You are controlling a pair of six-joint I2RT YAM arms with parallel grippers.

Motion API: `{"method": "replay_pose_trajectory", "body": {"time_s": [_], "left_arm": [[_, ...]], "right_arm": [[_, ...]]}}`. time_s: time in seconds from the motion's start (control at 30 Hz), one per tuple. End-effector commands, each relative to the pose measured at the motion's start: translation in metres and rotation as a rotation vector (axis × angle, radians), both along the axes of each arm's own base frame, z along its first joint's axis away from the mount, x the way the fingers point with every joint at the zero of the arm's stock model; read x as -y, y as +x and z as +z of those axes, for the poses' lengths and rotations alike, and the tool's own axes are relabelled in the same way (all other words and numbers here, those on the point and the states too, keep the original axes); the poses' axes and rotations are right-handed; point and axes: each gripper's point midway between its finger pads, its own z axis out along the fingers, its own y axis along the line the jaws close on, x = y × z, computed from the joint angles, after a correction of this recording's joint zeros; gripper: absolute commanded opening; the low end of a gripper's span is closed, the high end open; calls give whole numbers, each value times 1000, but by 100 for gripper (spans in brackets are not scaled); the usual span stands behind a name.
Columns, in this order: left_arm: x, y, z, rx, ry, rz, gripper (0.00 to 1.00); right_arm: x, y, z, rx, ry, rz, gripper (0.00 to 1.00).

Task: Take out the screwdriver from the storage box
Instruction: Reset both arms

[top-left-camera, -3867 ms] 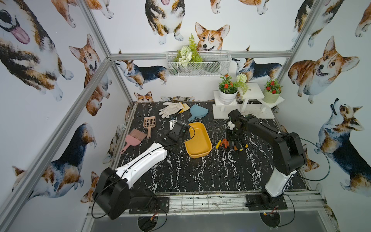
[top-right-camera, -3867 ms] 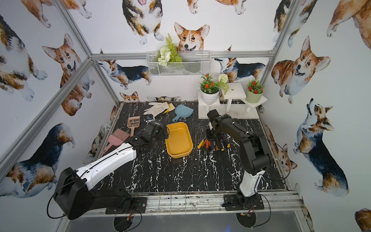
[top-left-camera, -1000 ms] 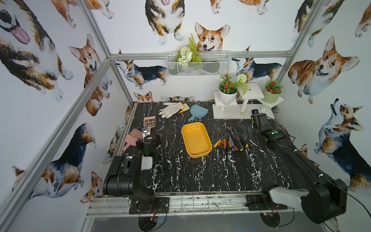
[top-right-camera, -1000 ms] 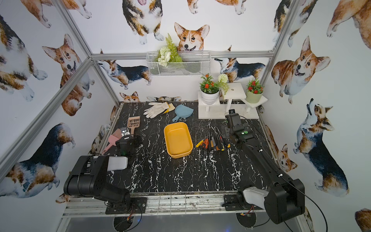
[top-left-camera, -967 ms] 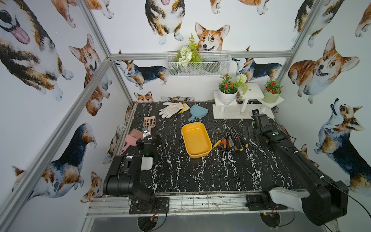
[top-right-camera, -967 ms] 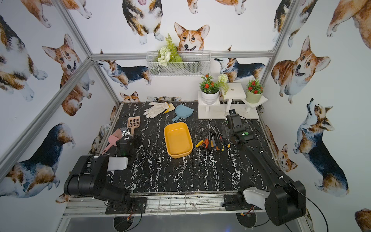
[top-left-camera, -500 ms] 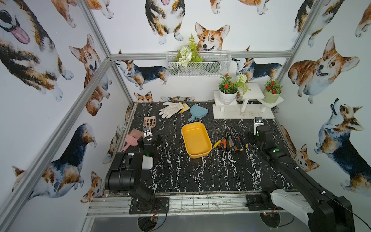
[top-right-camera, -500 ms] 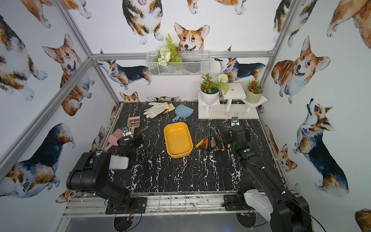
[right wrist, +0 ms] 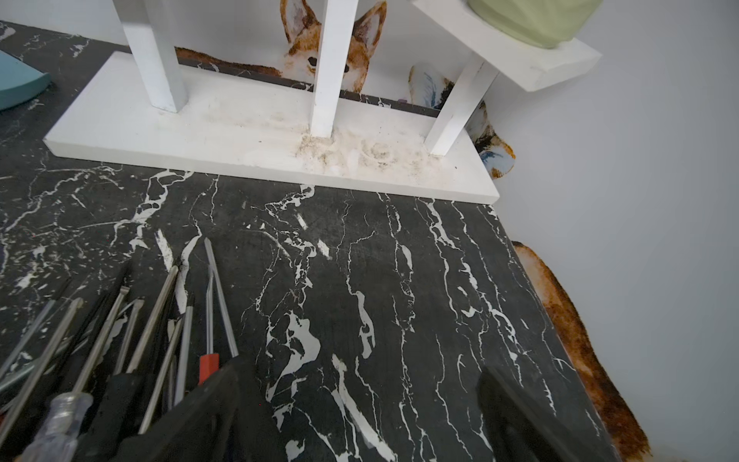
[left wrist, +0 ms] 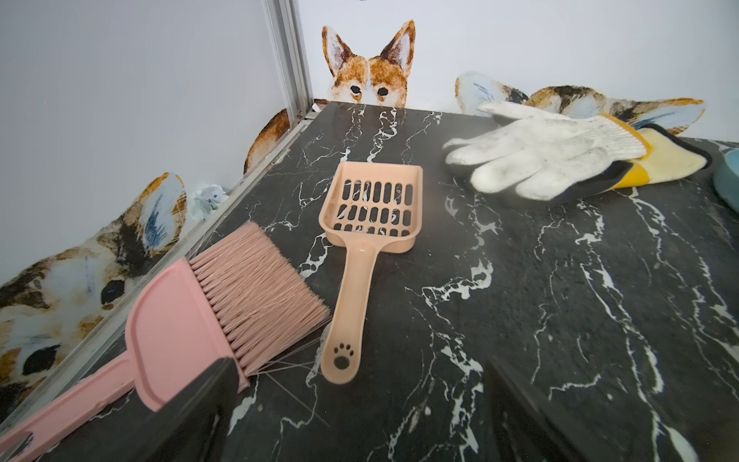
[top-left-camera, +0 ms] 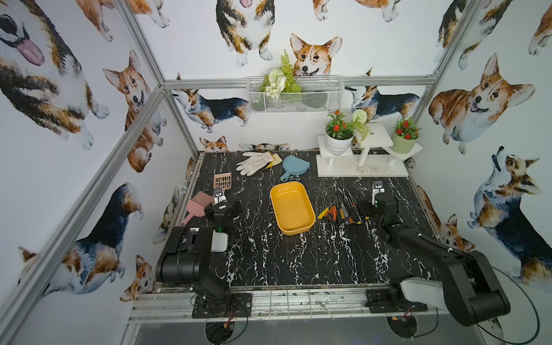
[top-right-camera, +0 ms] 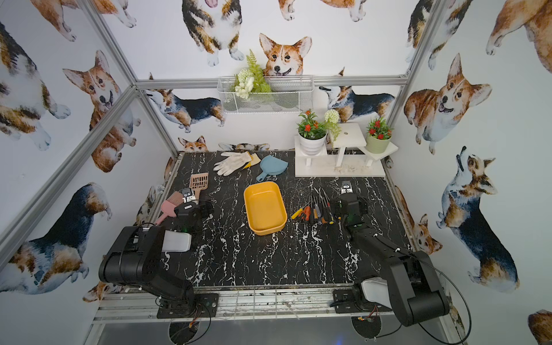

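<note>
The mustard-yellow storage box (top-left-camera: 291, 206) (top-right-camera: 264, 207) lies mid-table in both top views, and nothing shows inside it. Several screwdrivers (top-left-camera: 340, 209) (top-right-camera: 316, 210) (right wrist: 120, 340) lie side by side on the black marble table just right of the box. My right gripper (top-left-camera: 378, 206) (top-right-camera: 348, 206) (right wrist: 360, 416) hovers low beside their right end, jaws wide apart with only tabletop between them. My left gripper (top-left-camera: 225, 207) (top-right-camera: 194, 210) (left wrist: 360, 420) sits at the table's left, well apart from the box, open and empty.
A pink brush (left wrist: 224, 304) and a peach slotted scoop (left wrist: 360, 256) lie just ahead of the left gripper. White gloves (top-left-camera: 255, 161) and a blue dustpan (top-left-camera: 294, 165) lie at the back. A white plant stand (top-left-camera: 361, 167) fills the back right corner.
The right arm has its gripper beside the screwdrivers; earlier it was over them. The left arm stays folded at the left; earlier it reached beside the box.
</note>
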Motion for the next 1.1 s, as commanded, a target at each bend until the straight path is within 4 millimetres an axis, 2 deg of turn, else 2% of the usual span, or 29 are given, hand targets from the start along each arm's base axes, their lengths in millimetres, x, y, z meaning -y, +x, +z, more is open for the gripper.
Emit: {"method": "replay_pose_trajectory", "body": {"time_s": [0.0, 0.13, 0.3, 0.53, 0.63, 0.73, 1.07], "left_arm": [[1, 3, 8, 32, 0, -6, 100], [1, 3, 8, 31, 1, -5, 100], [1, 4, 8, 32, 2, -4, 100], [1, 3, 8, 32, 0, -6, 100], [1, 3, 7, 30, 0, -6, 100], [1, 3, 8, 31, 1, -6, 100], [1, 3, 7, 31, 0, -6, 100]], "right_arm": [[-3, 15, 14, 116, 17, 7, 100], [1, 18, -2, 121, 4, -7, 100], [9, 13, -2, 160, 65, -11, 100], [55, -4, -14, 281, 255, -139, 99], [55, -1, -19, 218, 258, -148, 100], [54, 11, -20, 182, 231, -155, 100], [53, 10, -20, 180, 230, -155, 99]]}}
